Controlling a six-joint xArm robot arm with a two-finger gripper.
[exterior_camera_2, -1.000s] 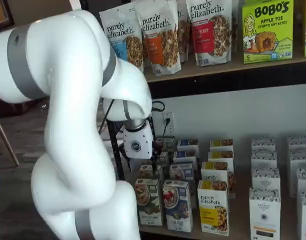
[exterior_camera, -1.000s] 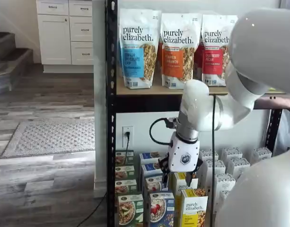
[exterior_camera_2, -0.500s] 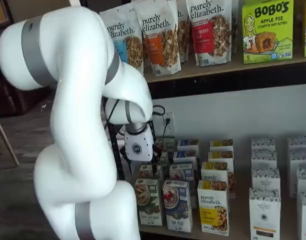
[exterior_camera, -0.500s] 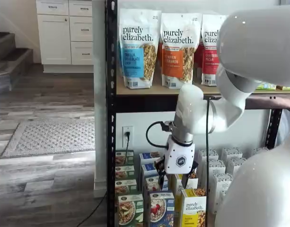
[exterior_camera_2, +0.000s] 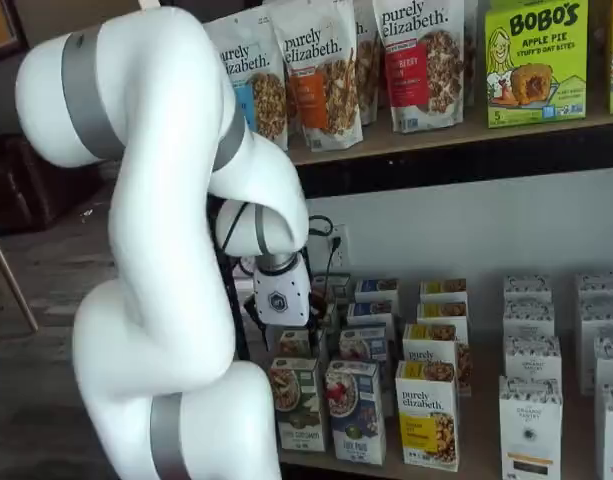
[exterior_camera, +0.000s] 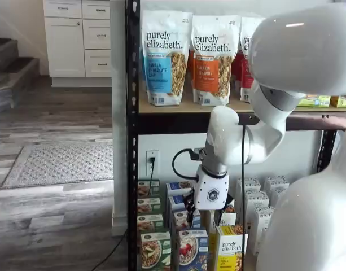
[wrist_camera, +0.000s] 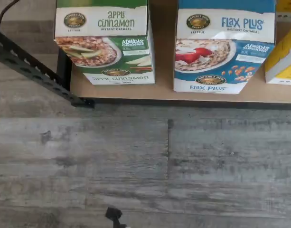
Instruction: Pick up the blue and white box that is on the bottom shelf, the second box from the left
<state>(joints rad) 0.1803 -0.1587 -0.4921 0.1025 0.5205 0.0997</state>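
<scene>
The blue and white box [wrist_camera: 224,45], marked "Flax Plus" with a bowl of red berries, stands at the front edge of the bottom shelf [wrist_camera: 164,93]. It is right beside a green "Apple Cinnamon" carton [wrist_camera: 104,42]. In both shelf views it is the front carton of the blue row [exterior_camera: 192,251] [exterior_camera_2: 354,410]. My gripper [exterior_camera: 209,217] hangs over the floor, in front of the shelf and its front cartons. Its black fingers are spread with a gap between them and hold nothing. In a shelf view its white body [exterior_camera_2: 281,300] shows above the green row, with the black fingers showing below it.
A yellow "purely elizabeth" carton [exterior_camera: 230,251] stands to the right of the blue box. White cartons [exterior_camera_2: 531,405] fill the rows further right. Tall granola bags [exterior_camera: 164,56] stand on the wood-board tier above. A black rack post [exterior_camera: 132,135] is at the left, with a grey plank floor [wrist_camera: 136,161] in front.
The arm has come down and shifted a little left, bringing the gripper lower and closer to the front cartons. The boxes have not moved.
</scene>
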